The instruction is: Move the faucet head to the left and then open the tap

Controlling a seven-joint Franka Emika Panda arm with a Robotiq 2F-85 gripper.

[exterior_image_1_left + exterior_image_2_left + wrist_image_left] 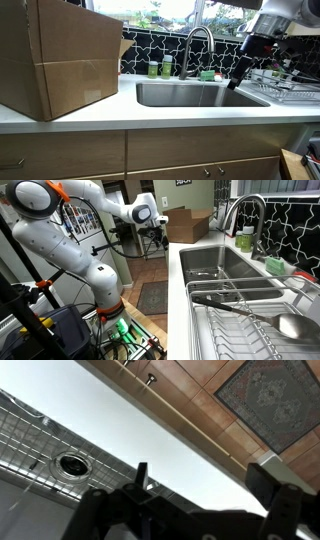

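The gripper [238, 78] has its jaws apart, empty. The tap [197, 38] is rigid, slick metal, probably swivelling at its base; a sideways push near the faucet head [211, 50] suits it.

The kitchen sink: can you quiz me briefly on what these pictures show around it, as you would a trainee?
1. True or false: the gripper is touching the faucet head.
2. What stands on the counter across the sink from the dish rack? A. a cardboard box B. a kettle C. a microwave
3. Fill in: in the wrist view the gripper's jaws stand ____.
Key: 1 false; 2 A; 3 open.
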